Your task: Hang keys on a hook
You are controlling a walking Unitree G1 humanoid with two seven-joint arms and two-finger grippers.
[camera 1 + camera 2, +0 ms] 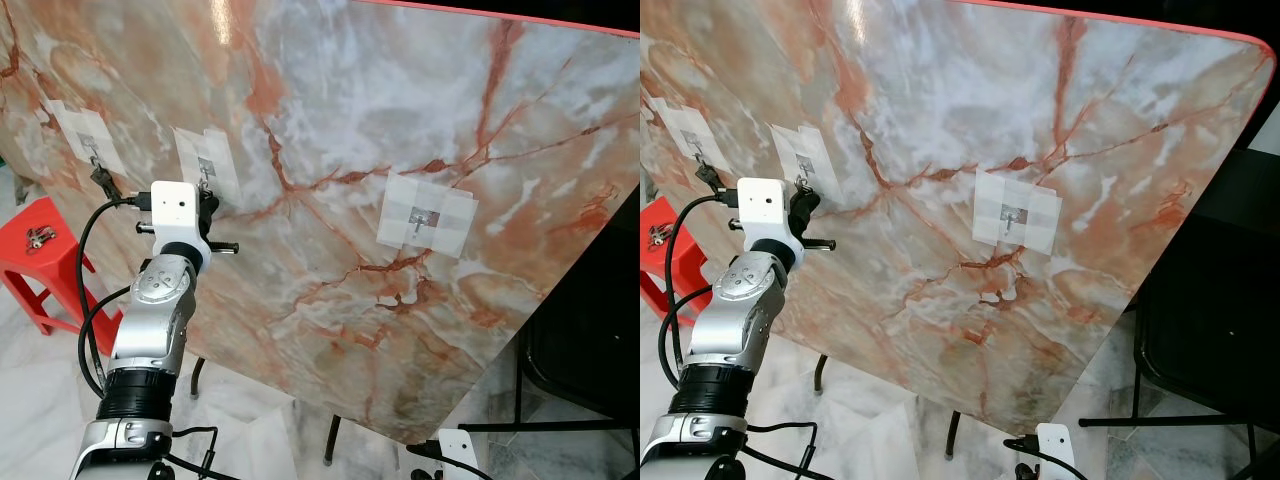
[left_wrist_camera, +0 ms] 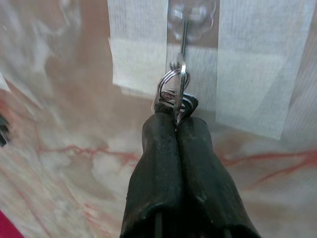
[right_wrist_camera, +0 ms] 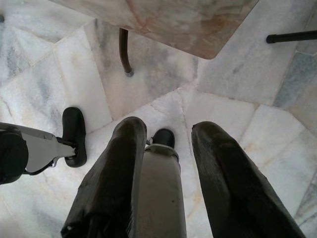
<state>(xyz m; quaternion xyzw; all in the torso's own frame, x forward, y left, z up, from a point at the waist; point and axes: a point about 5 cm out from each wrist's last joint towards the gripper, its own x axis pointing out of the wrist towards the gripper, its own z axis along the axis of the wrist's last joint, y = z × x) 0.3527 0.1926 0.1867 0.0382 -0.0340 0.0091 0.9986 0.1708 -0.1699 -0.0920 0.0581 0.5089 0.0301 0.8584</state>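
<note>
The keys [image 2: 174, 96] were pinched between the closed fingers of the left gripper [image 2: 176, 124], their ring held at the taped hook [image 2: 184, 29] on the tilted marble panel [image 1: 400, 120]. Another taped hook [image 1: 427, 217] was fixed further right on that panel. Below the panel, the right gripper [image 3: 168, 134] was held spread apart over the tiled floor [image 3: 233, 74].

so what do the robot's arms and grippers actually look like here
The left arm is silver metal with a black ribbed collar low down, a white boxy camera housing at the wrist and black cables looping beside it. The left gripper has two long matte black fingers, rounded at the tips. The right gripper has the same thick black fingers, with a grey-silver stand leg on the floor seen between them.
</note>
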